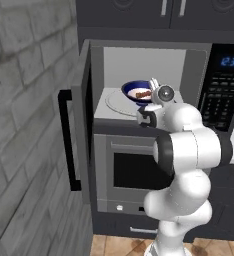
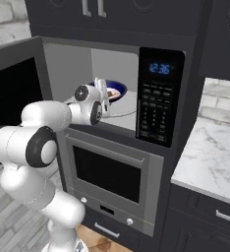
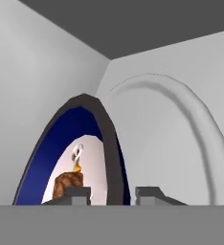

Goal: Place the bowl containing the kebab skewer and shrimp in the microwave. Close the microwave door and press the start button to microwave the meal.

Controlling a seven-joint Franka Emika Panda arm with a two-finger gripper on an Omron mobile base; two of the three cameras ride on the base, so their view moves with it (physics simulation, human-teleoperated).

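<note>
The bowl (image 1: 137, 92), dark blue outside and white inside, sits inside the microwave (image 1: 189, 65) on the round glass turntable (image 1: 120, 103), near the turntable's middle as the left base view shows it. In the bowl lies the brown kebab skewer (image 3: 69, 184); a small orange bit just above it in the hand view may be the shrimp, but it is too small to tell for sure.

The gripper (image 3: 113, 195) is at the bowl's near rim. In the hand view one dark fingertip stands inside the rim, by the meat, and the other outside it, so the jaws straddle the bowl's wall; a thin gap seems to show on each side of the rim, yet whether the pads press on it or have let go cannot be told.

The white arm (image 1: 189, 150) reaches in through the opening from the front edge of the cavity floor. The microwave door (image 1: 81, 120) stands swung wide open to the left, its black vertical handle (image 1: 68, 140) facing outward. The black keypad panel (image 2: 158, 98) with its blue display is on the microwave's right side. Below the microwave is an oven (image 2: 112, 172), and a marble counter (image 2: 215, 147) lies to the right.
</note>
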